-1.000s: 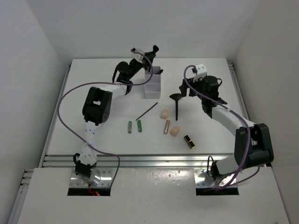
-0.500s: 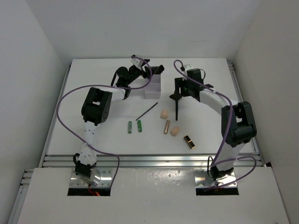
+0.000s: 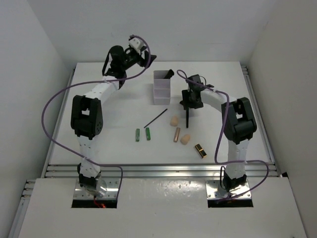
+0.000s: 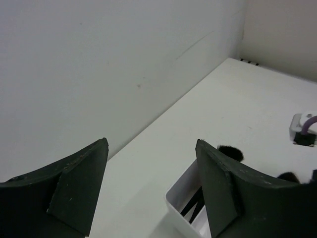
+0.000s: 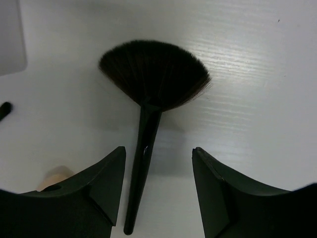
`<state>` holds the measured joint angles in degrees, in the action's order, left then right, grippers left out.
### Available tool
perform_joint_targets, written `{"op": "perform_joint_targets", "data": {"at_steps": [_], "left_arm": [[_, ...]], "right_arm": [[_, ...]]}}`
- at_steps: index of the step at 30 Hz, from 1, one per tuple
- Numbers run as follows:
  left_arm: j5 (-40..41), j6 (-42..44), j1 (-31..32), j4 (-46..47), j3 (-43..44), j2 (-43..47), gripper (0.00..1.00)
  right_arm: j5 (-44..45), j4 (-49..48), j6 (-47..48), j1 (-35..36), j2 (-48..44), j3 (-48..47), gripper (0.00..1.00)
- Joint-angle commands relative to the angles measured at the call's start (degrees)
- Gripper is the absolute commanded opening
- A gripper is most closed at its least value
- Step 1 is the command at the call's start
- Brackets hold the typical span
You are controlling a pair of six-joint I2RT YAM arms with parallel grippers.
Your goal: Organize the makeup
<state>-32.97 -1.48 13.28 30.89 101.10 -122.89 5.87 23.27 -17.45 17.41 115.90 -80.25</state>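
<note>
The makeup lies across the table: a fan brush (image 3: 188, 118), a thin pencil (image 3: 156, 118), two green tubes (image 3: 137, 135) (image 3: 148, 134), a rose-gold tube (image 3: 177, 134), two peach sponges (image 3: 174, 120) (image 3: 185, 140) and a black-gold lipstick (image 3: 200, 150). My right gripper (image 3: 188, 102) (image 5: 158, 149) is open, low over the fan brush (image 5: 153, 74), its jaws either side of the handle without touching it. My left gripper (image 3: 147, 58) (image 4: 151, 188) hangs open and empty, high behind the white box (image 3: 162, 91). A black brush (image 3: 169, 74) (image 4: 229, 152) stands in the box's far compartment.
The white box (image 4: 184, 204) has three compartments and sits at the table's back middle. A white wall rises close behind the left gripper. In the right wrist view a sponge (image 5: 54, 176) lies left of the brush handle.
The left gripper opened, left the black brush in the box, and rose back to the left. The right gripper swung left and down over the fan brush, its jaws narrowing.
</note>
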Motion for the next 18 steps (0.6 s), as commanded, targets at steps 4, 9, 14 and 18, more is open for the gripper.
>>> {"op": "perform_joint_targets", "data": {"at_steps": [4, 9, 14, 18], "left_arm": [[2.2, 7.3, -3.9, -20.3, -5.5, 14.5, 0.77], [5.8, 11.0, -5.0, -23.8, -15.4, 23.8, 0.77], [7.7, 12.9, -6.8, -26.5, -26.0, 32.3, 0.77], [7.7, 13.6, -7.9, -28.1, -32.1, 36.4, 0.77]], "right_arm": [[1.6, -1.3, -2.1, 0.8, 3.7, -1.3, 0.56], [2.4, -1.5, -2.8, 1.0, 8.1, -4.6, 0.42], [6.9, -0.5, -4.6, 0.6, 8.3, -3.6, 0.05], [11.4, -6.8, -0.5, -0.4, 6.8, -2.5, 0.00]]}}
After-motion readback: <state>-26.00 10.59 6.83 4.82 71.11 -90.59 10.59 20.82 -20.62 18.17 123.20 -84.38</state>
